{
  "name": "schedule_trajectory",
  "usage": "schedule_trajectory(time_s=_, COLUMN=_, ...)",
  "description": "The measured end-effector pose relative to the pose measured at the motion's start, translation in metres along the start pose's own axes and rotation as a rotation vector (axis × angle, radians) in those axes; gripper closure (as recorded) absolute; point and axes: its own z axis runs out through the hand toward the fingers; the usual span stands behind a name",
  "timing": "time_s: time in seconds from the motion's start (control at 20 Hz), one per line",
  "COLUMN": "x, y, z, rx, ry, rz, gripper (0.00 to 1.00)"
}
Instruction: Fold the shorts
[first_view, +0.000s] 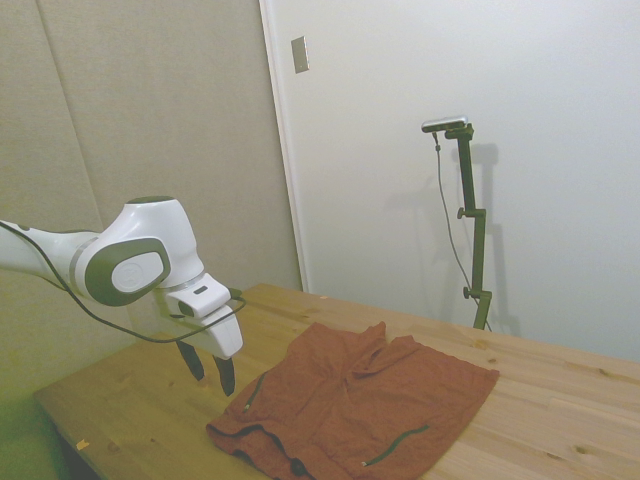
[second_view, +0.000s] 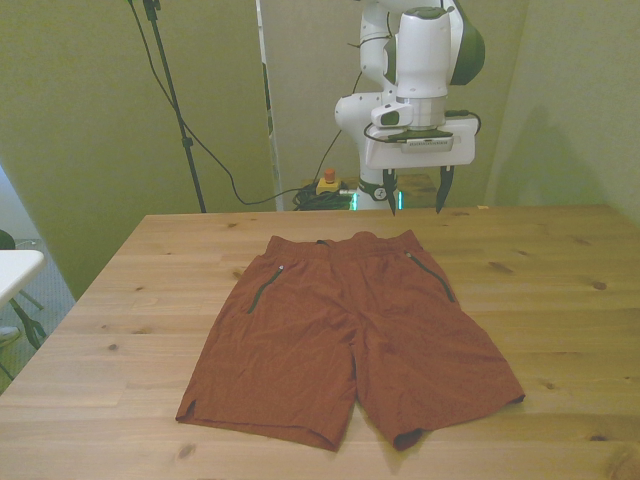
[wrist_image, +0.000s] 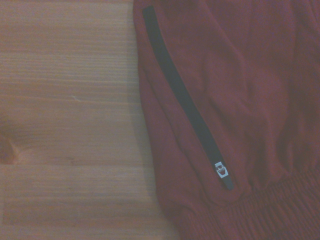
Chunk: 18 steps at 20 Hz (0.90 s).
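The rust-red shorts lie flat and spread out on the wooden table, waistband toward the far edge and both legs toward the near edge in the front view. They also show in the side view as the shorts. My gripper hangs open above the table just behind the waistband, toward the front view's right, touching nothing. In the side view the gripper hovers beside the waistband end. The wrist view shows a dark pocket zipper on the shorts, with bare wood beside it.
The table's side edge is close below the arm in the side view. A white table corner stands off the front view's left. Cables and a red-buttoned device sit behind the table.
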Motion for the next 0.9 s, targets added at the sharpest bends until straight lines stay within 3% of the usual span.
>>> schedule_trajectory(time_s=0.1, x=0.0, y=0.0, z=0.002, rx=-0.011, ry=0.006, rz=-0.007, gripper=0.0)
schedule_trajectory(time_s=0.25, x=-0.018, y=-0.026, z=0.0, rx=-0.076, ry=0.111, rz=-0.058, gripper=0.0)
schedule_trajectory(time_s=0.5, x=-0.078, y=-0.076, z=0.019, rx=-0.208, ry=0.324, rz=-0.215, gripper=0.0)
schedule_trajectory(time_s=0.7, x=-0.112, y=-0.08, z=0.043, rx=-0.369, ry=0.463, rz=-0.308, gripper=0.0)
schedule_trajectory(time_s=0.9, x=-0.112, y=-0.061, z=0.05, rx=-0.554, ry=0.599, rz=-0.35, gripper=0.0)
